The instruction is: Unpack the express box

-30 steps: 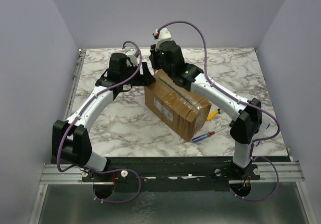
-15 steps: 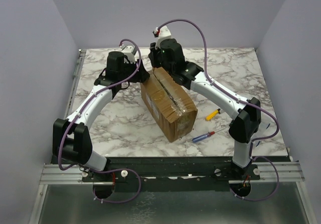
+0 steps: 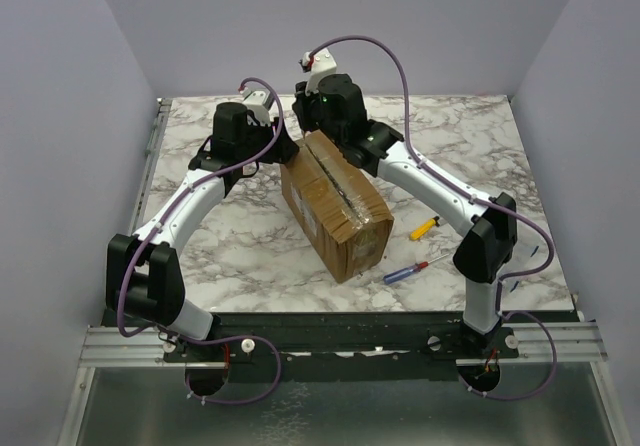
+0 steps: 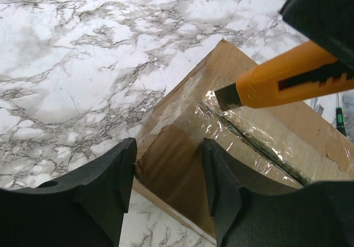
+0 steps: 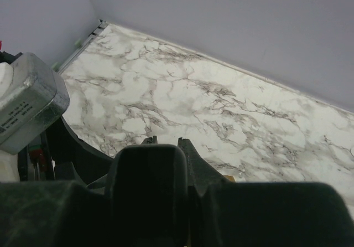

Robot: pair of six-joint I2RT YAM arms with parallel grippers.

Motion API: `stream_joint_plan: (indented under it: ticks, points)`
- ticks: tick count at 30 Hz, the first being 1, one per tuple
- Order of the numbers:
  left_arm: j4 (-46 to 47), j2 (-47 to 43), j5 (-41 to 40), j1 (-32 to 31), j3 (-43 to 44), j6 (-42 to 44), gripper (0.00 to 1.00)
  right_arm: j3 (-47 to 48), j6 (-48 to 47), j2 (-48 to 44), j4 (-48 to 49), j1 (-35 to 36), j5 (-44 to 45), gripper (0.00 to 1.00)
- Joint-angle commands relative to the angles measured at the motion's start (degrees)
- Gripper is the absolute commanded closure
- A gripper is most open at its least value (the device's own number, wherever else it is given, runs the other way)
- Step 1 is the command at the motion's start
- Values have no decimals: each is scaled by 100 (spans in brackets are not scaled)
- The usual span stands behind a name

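Observation:
The express box (image 3: 335, 206), a brown taped carton, lies slantwise in the middle of the table. My left gripper (image 3: 285, 149) is open at the box's far left end. In the left wrist view (image 4: 168, 183) the box's end face (image 4: 177, 164) shows between the spread fingers. My right gripper (image 3: 318, 131) is over the box's far end, shut on an orange utility knife (image 4: 287, 81). The knife's blade tip rests at the glossy tape seam (image 4: 249, 130). In the right wrist view the fingertips (image 5: 185, 144) stand close together and the knife is mostly hidden.
A yellow-handled tool (image 3: 425, 228) and a red-and-blue screwdriver (image 3: 408, 270) lie on the marble table (image 3: 230, 246) right of the box. Grey walls close in the far, left and right sides.
The box has swung and slid left, so it now lies more lengthwise away from me. Both grippers moved slightly left with it. Little changed in the last half second.

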Motion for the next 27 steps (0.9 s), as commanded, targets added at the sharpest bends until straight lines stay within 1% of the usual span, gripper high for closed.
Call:
stream_joint_plan:
  ticks: [1,7,14,17,27]
  points:
    - [-727,236,-229,71,-360,254,46,432,-139,260,163,-51,-33,100]
    - [-722,250,-182,87,-353,212,47,555,-66,460,75,-51,-176,100]
    - [-718,242,-162,101,-348,177,49,482,-91,513,-10,-51,-106,100]
    - [-719,237,-192,114,-352,161,50,496,-164,507,-96,-51,20,100]
    - [-723,380,-197,175,-344,84,53,246,-222,308,-231,-51,-38,100]
